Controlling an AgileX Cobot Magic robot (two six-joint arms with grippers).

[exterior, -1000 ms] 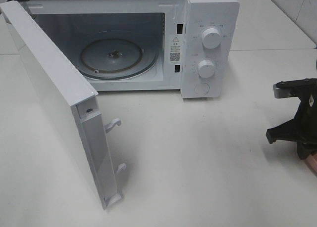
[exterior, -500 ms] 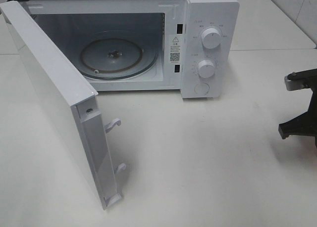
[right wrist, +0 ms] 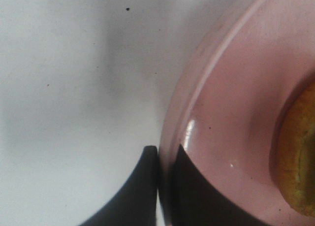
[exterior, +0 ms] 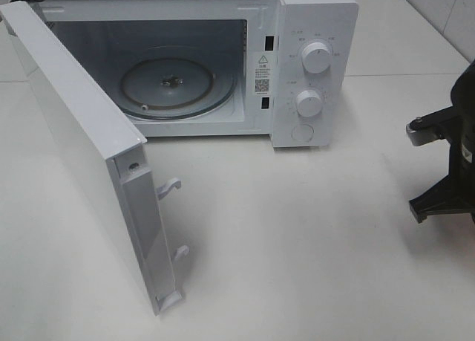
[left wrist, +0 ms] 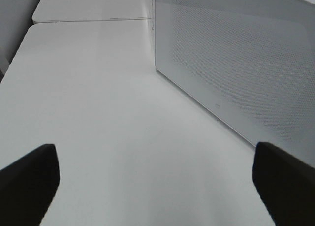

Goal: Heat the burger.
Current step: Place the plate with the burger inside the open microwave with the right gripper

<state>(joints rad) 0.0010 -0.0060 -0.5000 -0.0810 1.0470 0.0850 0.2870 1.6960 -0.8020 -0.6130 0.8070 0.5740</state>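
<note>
In the right wrist view, the burger (right wrist: 298, 157) shows only as a golden-brown bun edge on a pink plate (right wrist: 231, 113). My right gripper (right wrist: 165, 179) is shut on the plate's rim, one finger (right wrist: 142, 186) outside and one inside. In the high view the right gripper (exterior: 445, 170) is at the far right edge; burger and plate are out of view there. My left gripper (left wrist: 157, 181) is open and empty above the bare table, beside the microwave door.
The white microwave (exterior: 312, 29) stands at the back with its door (exterior: 82, 155) swung wide open toward the front left. Its glass turntable (exterior: 174, 85) is bare. The door's perforated outer face (left wrist: 236, 63) shows in the left wrist view.
The right gripper drifted right toward the frame edge, then came back slightly left. The pink plate edge seen one second ago is no longer in the high view.
</note>
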